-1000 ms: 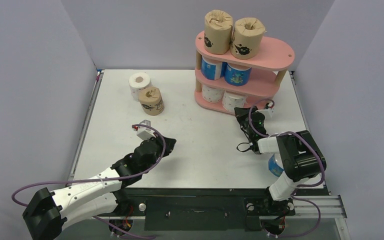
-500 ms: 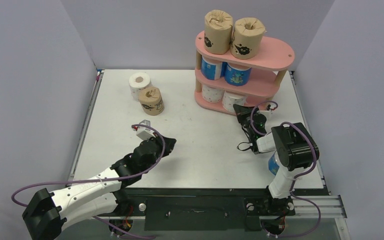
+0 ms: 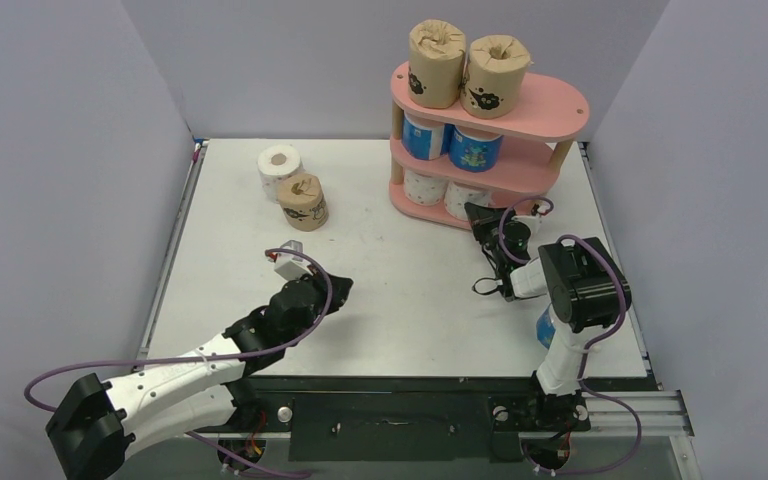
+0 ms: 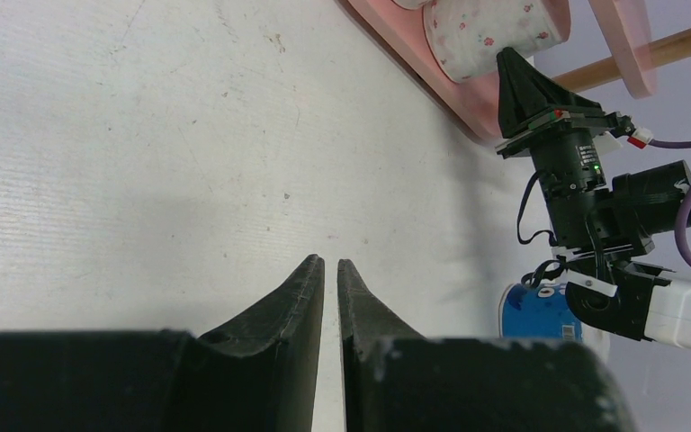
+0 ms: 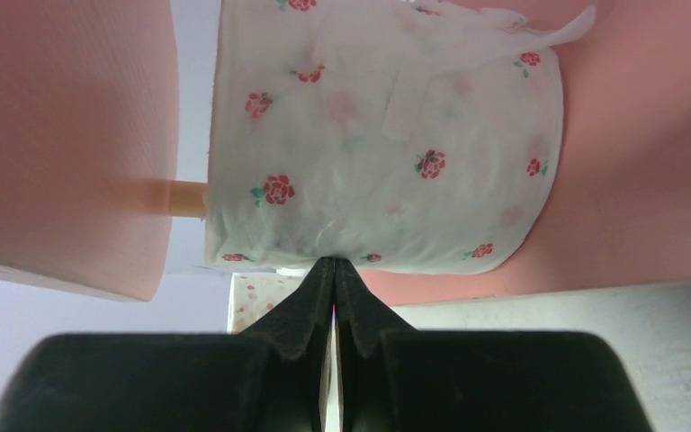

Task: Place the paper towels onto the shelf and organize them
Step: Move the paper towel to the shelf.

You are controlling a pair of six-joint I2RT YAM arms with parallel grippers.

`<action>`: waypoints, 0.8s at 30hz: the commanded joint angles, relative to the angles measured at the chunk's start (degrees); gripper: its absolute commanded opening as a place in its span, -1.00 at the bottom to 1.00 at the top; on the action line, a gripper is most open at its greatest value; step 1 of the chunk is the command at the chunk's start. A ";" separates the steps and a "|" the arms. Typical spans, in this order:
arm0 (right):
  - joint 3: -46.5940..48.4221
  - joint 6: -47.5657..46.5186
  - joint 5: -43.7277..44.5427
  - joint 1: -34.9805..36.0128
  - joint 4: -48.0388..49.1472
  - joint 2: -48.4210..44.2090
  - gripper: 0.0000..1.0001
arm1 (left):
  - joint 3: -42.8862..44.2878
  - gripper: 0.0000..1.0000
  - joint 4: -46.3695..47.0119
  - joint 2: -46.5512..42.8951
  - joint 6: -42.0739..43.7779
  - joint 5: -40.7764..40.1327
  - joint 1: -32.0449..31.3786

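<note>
The pink shelf (image 3: 550, 105) stands at the back right. Two brown rolls (image 3: 436, 65) are on its top board, two blue rolls (image 3: 475, 150) on the middle board and two white dotted rolls (image 3: 425, 187) on the bottom board. My right gripper (image 3: 480, 215) is shut and empty. Its tips (image 5: 334, 264) touch the lower edge of the right-hand white roll (image 5: 387, 135) on the bottom board (image 5: 648, 180). My left gripper (image 3: 340, 285) is shut and empty over the table's middle, also in its wrist view (image 4: 328, 264). A white roll (image 3: 280, 168) and a brown roll (image 3: 303, 200) stand at the table's left.
A blue roll (image 3: 546, 328) lies on the table under my right arm, near the right front edge; it also shows in the left wrist view (image 4: 544, 310). Grey walls enclose the table on three sides.
My right gripper has moved a little forward to the shelf's bottom board, and its arm has folded closer in. The left arm has not moved.
</note>
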 commanded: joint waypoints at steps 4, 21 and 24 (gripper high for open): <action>3.60 0.55 -0.37 -0.73 2.98 1.71 -1.00 | 1.76 -0.81 2.41 0.99 -0.06 0.40 -0.35; 5.57 0.86 -1.30 -1.32 3.38 4.36 -1.00 | 2.35 -0.81 3.27 3.37 -0.24 0.56 -0.35; 5.68 0.86 -1.75 -1.31 3.55 4.42 -1.00 | 2.52 -0.81 3.62 3.73 -0.24 0.65 -0.35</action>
